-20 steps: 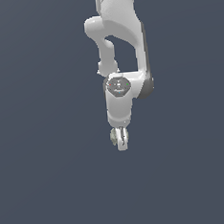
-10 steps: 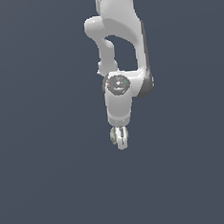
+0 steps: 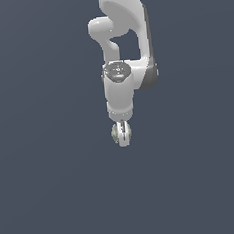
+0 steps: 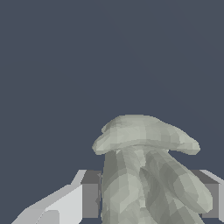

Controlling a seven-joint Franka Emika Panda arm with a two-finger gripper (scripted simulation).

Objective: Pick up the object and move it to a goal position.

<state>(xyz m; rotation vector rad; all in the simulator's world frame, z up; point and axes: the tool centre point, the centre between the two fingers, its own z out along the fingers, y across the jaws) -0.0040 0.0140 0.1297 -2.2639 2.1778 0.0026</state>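
Plain dark slate-grey background fills both views, and against it the white arm [image 3: 125,48] reaches straight down with its gripper [image 3: 122,138] spread wide around the object [image 4: 140,175], a lumpy grey-olive thing clamped between the fingers [image 4: 91,194] directly below the wrist.

The arm [image 3: 125,48] wears smooth white shells with a soft plastic sheen, a darker grey panel on one side and a dull grey cap at the wrist joint. Its claw [image 3: 122,134] shows plain matt white and grey faces [image 4: 91,199]. The object [image 4: 144,175] looks matt and stone-like, faceted and lumpy, in mottled grey-beige with olive patches
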